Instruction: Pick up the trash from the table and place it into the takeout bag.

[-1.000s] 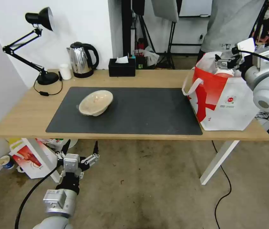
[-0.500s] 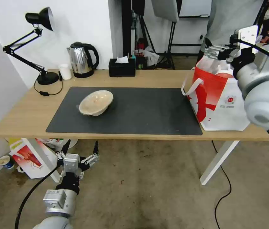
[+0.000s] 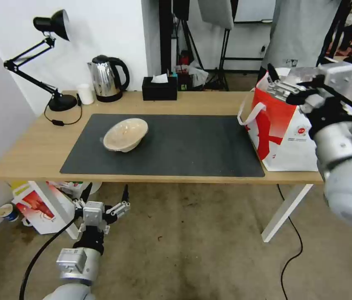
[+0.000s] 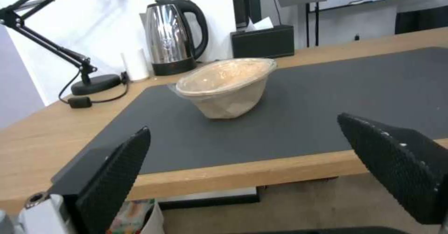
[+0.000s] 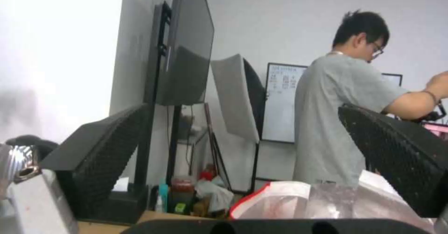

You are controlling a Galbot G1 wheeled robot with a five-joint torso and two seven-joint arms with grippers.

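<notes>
A shallow beige bowl (image 3: 125, 134) (image 4: 224, 87), its top covered in clear film, rests tilted on the dark grey mat (image 3: 184, 146) of the light-wood table (image 3: 34, 146). The white-and-red takeout bag (image 3: 286, 125) (image 5: 289, 200) stands on the table's right end, mouth open. My right gripper (image 3: 276, 83) (image 5: 247, 164) hovers at the bag's upper left rim, open, nothing between its fingers. My left gripper (image 3: 103, 196) (image 4: 252, 157) is held level in front of the table's front edge, facing the bowl, open and empty.
Along the back edge stand a black desk lamp (image 3: 51, 25), a steel kettle (image 3: 108, 78), a small white cup (image 3: 86, 94) and a black tissue box (image 3: 159, 88). A smaller red-and-white bag (image 3: 38, 208) sits on the floor under the table's left end. A white table leg (image 3: 284, 212) slants at the right.
My right gripper rose out of the bag's mouth, then shifted left to its rim as the arm swung nearer the camera. Left arm and bowl are unmoved.
</notes>
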